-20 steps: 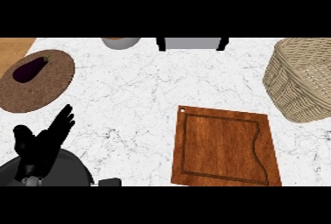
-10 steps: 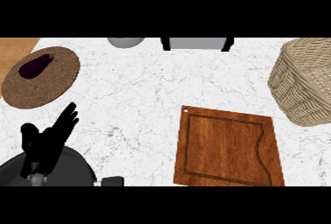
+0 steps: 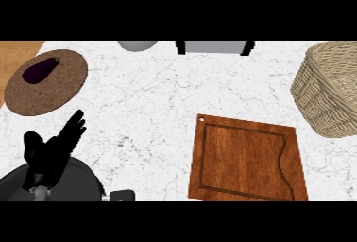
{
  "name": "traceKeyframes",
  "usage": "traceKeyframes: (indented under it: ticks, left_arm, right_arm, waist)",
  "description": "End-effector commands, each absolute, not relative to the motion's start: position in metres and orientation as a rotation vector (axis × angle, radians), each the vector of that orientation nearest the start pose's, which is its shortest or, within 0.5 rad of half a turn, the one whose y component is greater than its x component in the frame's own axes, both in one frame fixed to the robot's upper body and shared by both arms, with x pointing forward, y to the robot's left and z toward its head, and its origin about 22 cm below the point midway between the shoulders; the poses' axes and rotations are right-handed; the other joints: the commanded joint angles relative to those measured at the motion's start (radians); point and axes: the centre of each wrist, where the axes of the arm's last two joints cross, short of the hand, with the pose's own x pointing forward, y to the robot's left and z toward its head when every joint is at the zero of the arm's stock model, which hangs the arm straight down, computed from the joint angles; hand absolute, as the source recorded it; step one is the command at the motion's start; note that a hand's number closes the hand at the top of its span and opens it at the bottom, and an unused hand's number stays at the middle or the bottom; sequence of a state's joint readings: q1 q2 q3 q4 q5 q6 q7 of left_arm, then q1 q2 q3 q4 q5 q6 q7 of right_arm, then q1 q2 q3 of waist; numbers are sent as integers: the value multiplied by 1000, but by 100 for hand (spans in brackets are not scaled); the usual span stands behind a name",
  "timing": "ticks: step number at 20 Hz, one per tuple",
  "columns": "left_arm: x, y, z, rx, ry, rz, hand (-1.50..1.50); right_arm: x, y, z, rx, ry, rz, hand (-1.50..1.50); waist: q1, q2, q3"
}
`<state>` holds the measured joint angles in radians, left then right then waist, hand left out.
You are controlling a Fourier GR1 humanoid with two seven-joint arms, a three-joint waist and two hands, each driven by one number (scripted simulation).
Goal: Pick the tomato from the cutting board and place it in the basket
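On the near left of the marble counter (image 3: 160, 94), the left hand (image 3: 50, 150) rests with fingers straight and pointing up and to the far right, thumb apart, holding nothing. Right hand does not show. No tomato is visible; the wooden cutting board (image 3: 245, 161) at near right shows only bare surface. Wicker basket (image 3: 329, 90) sits at the far right edge, well apart from the hand, just beyond the board's far right corner. Far left: a round brown plate (image 3: 59, 90) carrying a dark purple eggplant (image 3: 40, 69), beyond the hand's fingertips.
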<state>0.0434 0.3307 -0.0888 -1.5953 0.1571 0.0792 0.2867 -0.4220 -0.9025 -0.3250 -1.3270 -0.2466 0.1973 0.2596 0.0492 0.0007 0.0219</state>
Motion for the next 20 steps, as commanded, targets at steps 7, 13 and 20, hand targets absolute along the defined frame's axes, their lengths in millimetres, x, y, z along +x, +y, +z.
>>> traceKeyframes:
  ticks: [7,13,20]
  left_arm:
    - [208,292,-28,127,-1043,-69,0]
    - [210,284,-32,137,-1049,-61,0]
    - [214,284,-32,123,-1040,-54,0]
  right_arm:
    - [306,-483,219,-811,-1476,256,150]
    - [312,-496,201,-862,-1481,392,-150]
    - [308,-523,205,-869,-1574,349,-150]
  waist:
    - [-4,23,-22]
    - [-2,21,-20]
    - [-14,18,-20]
